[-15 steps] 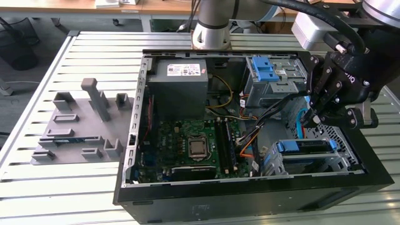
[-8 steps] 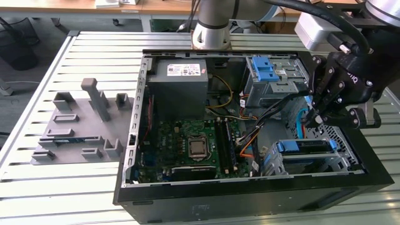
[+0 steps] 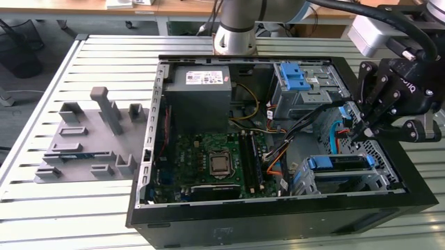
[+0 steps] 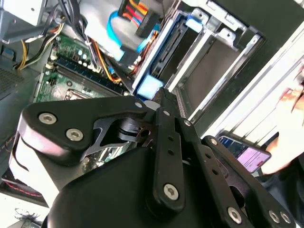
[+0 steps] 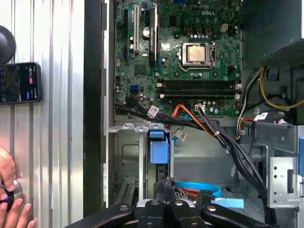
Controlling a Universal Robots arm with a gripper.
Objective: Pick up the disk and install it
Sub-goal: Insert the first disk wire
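The hand point(image 3: 355, 136) is hanging over the open case point(image 3: 278, 224), near the corner on the exterior view's right, with its black fingers pointing down into the case. In both wrist views the fingertips are pressing together into one narrow point, and I am seeing nothing between them, so I am judging that the hand is closed and is carrying nothing.

The disk point(image 3: 338, 162) is not lying loose on the bench point(image 3: 104, 52). It is standing on its thin edge inside the metal bay point(image 5: 124, 152) at that same corner of the case, with blue rails along its sides and a blue tab point(image 5: 159, 151) at the end that is facing the hand. It is looking already pushed in, or nearly so; I cannot tell whether it is fully locked.

The important relation is this: the disk is lying just beside the fingertips and a little lower, on the side toward the front wall of the case. In the first wrist view its long axis is running from the fingertips toward the motherboard point(image 5: 190, 52), so the closed tip is pointing almost along the disk's edge. In the second wrist view the tip is sitting very near the blue tab, but I cannot tell if it is touching. A bundle of cables point(image 5: 223, 142) is crossing close beside the bay.
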